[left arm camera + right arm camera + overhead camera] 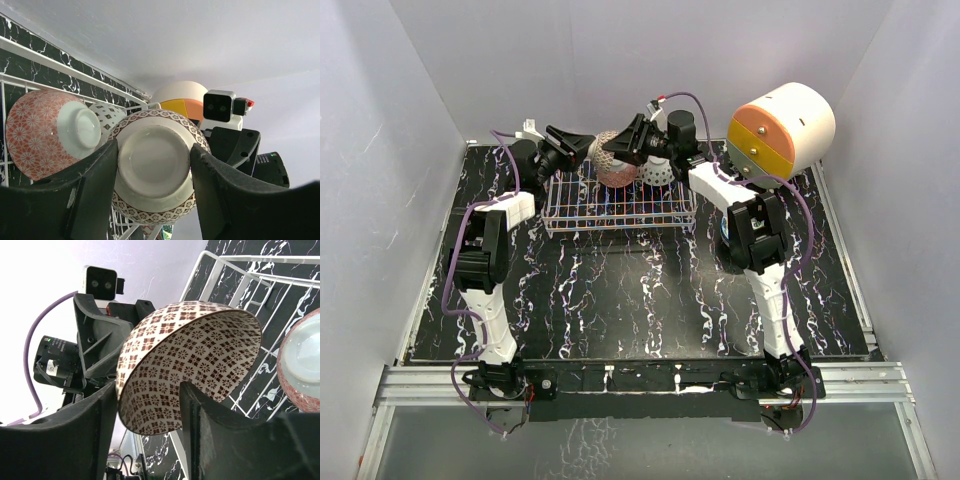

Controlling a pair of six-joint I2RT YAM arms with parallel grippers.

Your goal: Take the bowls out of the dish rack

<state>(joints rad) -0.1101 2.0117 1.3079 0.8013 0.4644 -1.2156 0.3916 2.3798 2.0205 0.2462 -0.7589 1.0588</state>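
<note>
The wire dish rack (620, 212) stands at the back middle of the table. A brown-and-white patterned bowl (605, 147) hangs above its far rail between both grippers. My left gripper (582, 150) is shut on its pale foot ring (152, 162), one finger on each side. My right gripper (626, 143) is open around the bowl's rim (150, 365), one finger in front of the patterned inside and one outside. A pink-red bowl (617, 172) and a grey-white bowl (658, 172) lean in the rack. They also show in the left wrist view, pink-red (30, 135) and grey-white (109, 116).
A big white cylinder with an orange-yellow face (782, 128) stands at the back right, close behind the right arm. Something bluish (724, 228) peeks out beside the right arm's elbow. Pale walls enclose the black marbled table (640, 300) on three sides.
</note>
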